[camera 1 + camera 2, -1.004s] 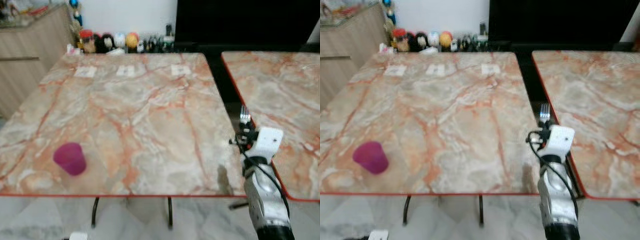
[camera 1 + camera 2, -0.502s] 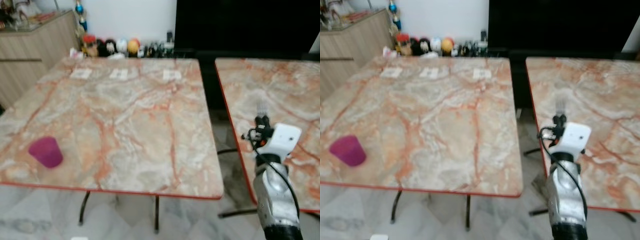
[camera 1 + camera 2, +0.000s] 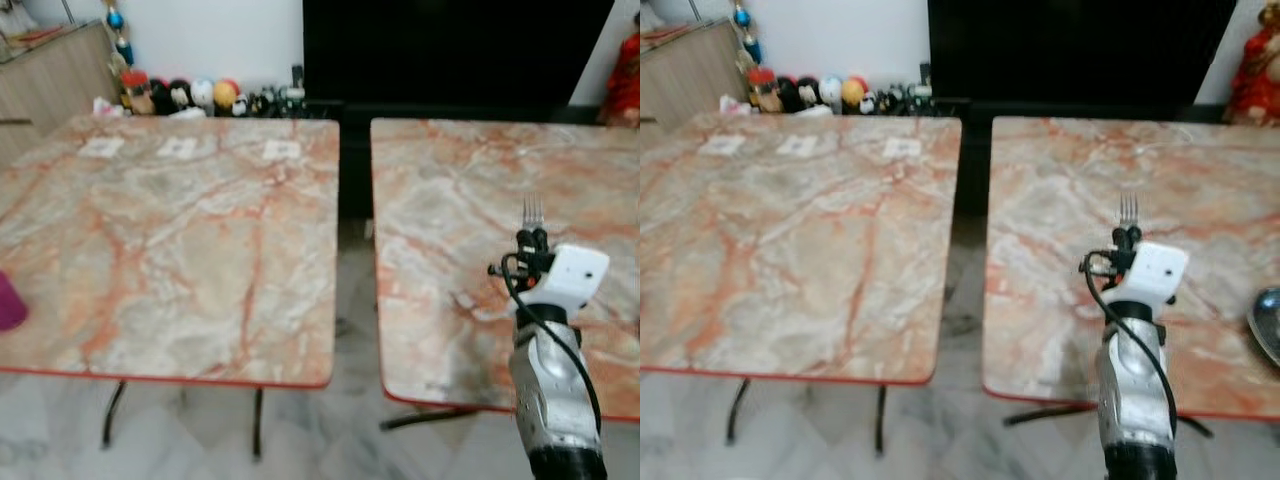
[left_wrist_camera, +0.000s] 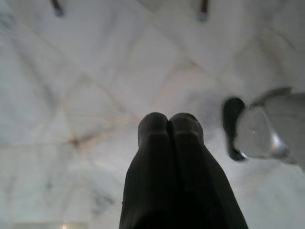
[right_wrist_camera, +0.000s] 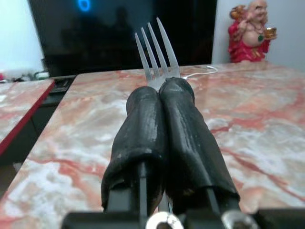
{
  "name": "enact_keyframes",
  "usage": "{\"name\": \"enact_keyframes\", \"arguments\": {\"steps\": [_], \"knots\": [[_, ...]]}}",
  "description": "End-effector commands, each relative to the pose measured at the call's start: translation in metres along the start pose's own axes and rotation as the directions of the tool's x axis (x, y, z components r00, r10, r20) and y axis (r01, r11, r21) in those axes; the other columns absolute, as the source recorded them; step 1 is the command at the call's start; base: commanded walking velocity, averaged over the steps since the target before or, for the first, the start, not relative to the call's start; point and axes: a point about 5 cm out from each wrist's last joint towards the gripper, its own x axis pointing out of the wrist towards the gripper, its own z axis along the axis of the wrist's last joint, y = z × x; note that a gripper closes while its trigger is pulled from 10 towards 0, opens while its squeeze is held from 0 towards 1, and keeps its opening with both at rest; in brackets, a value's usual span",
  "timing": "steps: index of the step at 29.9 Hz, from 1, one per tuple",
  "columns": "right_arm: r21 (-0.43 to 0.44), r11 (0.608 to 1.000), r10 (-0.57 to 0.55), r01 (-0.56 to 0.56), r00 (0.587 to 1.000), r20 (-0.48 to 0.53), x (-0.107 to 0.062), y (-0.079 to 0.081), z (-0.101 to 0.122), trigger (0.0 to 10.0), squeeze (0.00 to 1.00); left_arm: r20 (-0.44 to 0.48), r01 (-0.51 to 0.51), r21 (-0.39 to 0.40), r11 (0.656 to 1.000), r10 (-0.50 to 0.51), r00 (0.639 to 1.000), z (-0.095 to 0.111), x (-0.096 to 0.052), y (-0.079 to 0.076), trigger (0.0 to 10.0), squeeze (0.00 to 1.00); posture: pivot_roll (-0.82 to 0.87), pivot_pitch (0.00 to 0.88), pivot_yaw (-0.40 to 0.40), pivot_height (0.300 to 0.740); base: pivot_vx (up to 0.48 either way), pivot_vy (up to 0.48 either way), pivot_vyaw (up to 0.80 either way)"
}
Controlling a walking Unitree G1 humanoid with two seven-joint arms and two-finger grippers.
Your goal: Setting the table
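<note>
My right gripper (image 5: 159, 86) is shut on a silver fork (image 5: 156, 50), whose tines stick out past the fingertips. In the eye views the fork (image 3: 533, 211) and the right gripper (image 3: 533, 238) are raised over the near part of the right marble table (image 3: 470, 190). A purple cup (image 3: 8, 301) stands at the near left corner of the left marble table (image 3: 170, 230), cut off by the picture's edge. My left gripper (image 4: 167, 120) hangs shut with nothing in it, pointing down at the pale tiled floor (image 4: 86, 95).
A gap (image 3: 354, 240) separates the two tables. Small figurines (image 3: 180, 95) line the wall behind the left table, beside a wooden cabinet (image 3: 60, 60). A red statue (image 5: 249, 28) stands beyond the right table. A metal bowl's rim (image 3: 1268, 320) lies at the right table's near edge.
The camera has swung to the right: the left table and cup slid left, and the right table came to the front. My right gripper still holds the fork about level, tines forward.
</note>
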Motion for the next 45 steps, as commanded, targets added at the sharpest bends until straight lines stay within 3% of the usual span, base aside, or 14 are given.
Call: {"name": "enact_keyframes", "arguments": {"steps": [1,16,24,30,34,40,45], "knots": [[-0.009,1.000,-0.012,0.012,1.000,0.024,0.003,-0.004,0.007,10.0,0.00,-0.006,0.001,0.004,1.000,-0.001,1.000,0.001,0.001,-0.001,10.0,0.00,-0.03,0.002,0.006,0.740,0.000,-0.472,0.00],[-0.012,0.999,-0.033,0.034,0.999,0.042,0.005,-0.009,0.011,10.0,0.00,-0.003,0.003,0.003,1.000,-0.003,1.000,0.005,0.002,-0.004,10.0,0.00,-0.03,0.008,0.005,0.740,0.000,-0.472,0.00],[-0.023,0.997,-0.076,0.077,0.995,0.063,0.006,-0.019,0.015,10.0,0.00,-0.011,-0.011,-0.003,1.000,0.011,1.000,-0.003,-0.001,0.012,10.0,0.00,-0.03,0.017,0.008,0.740,0.000,-0.472,0.00],[-0.028,0.996,-0.087,0.089,0.994,0.067,0.006,-0.021,0.016,10.0,0.00,-0.011,-0.012,-0.005,1.000,0.012,1.000,-0.004,-0.002,0.012,10.0,0.00,-0.03,0.022,0.008,0.740,0.000,-0.472,0.00],[-0.042,0.993,-0.110,0.113,0.992,0.067,0.006,-0.027,0.017,10.0,0.00,-0.007,-0.012,-0.007,1.000,0.012,1.000,-0.003,-0.001,0.007,10.0,0.00,-0.04,0.028,0.007,0.740,0.000,-0.351,0.00],[-0.061,0.986,-0.153,0.156,0.987,0.054,0.009,-0.036,0.016,10.0,0.00,0.034,0.005,-0.007,1.000,-0.005,0.999,0.015,0.004,-0.011,10.0,0.00,-0.04,0.028,0.007,0.740,0.000,0.000,0.00],[-0.085,0.978,-0.191,0.189,0.981,-0.022,0.014,-0.043,0.009,10.0,0.00,0.047,0.009,-0.010,1.000,-0.009,0.999,0.025,0.006,-0.013,10.0,0.00,-0.03,0.027,0.007,0.740,0.000,0.000,0.00]]}}
